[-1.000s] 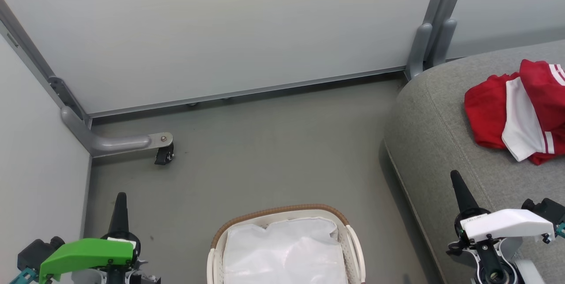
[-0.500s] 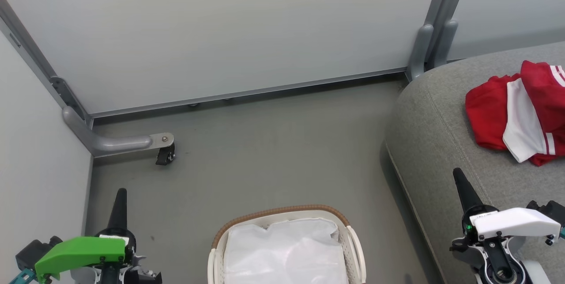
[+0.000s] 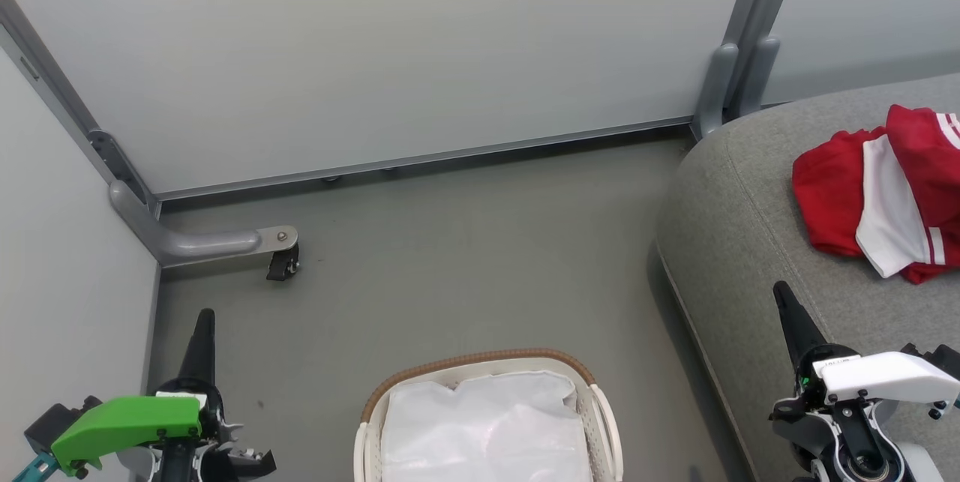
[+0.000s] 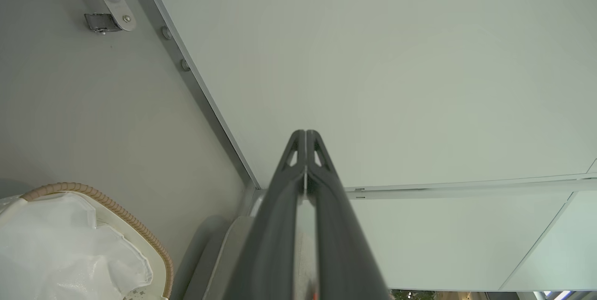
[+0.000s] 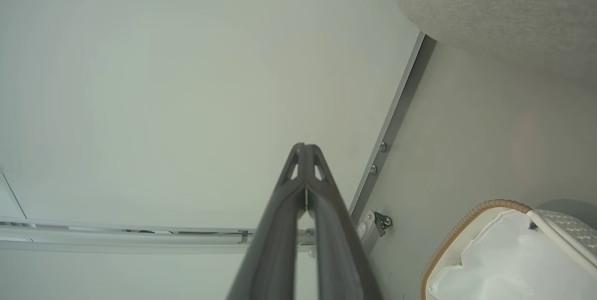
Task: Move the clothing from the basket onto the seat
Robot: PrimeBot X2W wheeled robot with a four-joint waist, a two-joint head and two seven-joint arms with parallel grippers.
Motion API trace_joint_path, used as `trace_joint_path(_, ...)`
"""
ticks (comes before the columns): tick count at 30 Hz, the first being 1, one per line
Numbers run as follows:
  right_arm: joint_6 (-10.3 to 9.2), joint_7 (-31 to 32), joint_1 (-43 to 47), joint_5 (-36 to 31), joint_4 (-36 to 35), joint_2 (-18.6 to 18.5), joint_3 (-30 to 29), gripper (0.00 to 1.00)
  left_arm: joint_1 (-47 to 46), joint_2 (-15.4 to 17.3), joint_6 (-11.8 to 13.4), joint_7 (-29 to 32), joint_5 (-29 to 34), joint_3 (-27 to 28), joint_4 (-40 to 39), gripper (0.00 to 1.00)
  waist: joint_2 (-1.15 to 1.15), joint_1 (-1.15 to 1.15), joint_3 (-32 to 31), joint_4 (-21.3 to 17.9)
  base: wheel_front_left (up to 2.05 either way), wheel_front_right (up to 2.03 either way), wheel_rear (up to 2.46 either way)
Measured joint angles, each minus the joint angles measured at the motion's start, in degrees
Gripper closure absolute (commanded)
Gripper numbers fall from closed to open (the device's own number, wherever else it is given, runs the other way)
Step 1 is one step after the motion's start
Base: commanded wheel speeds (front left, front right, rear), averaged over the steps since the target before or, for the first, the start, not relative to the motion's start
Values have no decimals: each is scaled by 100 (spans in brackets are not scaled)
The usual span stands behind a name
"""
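Since the bright red soft sportswear clothing, with its white panel and thin white stripes, lies crumpled on the large grey woven-fabric seat, up and to the right of the basket and well apart from it, the carrying step looks done rather than under way. That oval white perforated plastic basket, rimmed in brown weave, holds a plain white cloth liner. Its near part runs off the bottom edge of the head view, so something red could perhaps be hidden there, though the liner seen from both wrists is plain white too.

To the left of the basket stands the green-housed left gripper, its two long dark fingers pressed together on nothing. To the basket's right, on the seat's side, the white-housed right gripper has its fingers likewise together and empty. I judge that the next move calls for no fresh grasp: a look into the basket's hidden part, and otherwise rest.

Around the basket the dull grey floor is smooth. Beyond the basket rise pale grey wall panels in metal frames, with a small black caster beyond and to its left and a grey upright post beyond and to its right
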Motion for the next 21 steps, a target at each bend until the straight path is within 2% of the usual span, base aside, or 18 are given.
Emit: trace_joint_path(21, -1, 219, -1, 859, -89, -5, -107, 100, -86, 3, 0, 224, -805, 55, -111, 100, 0, 0, -25, 30, 0, 0, 0)
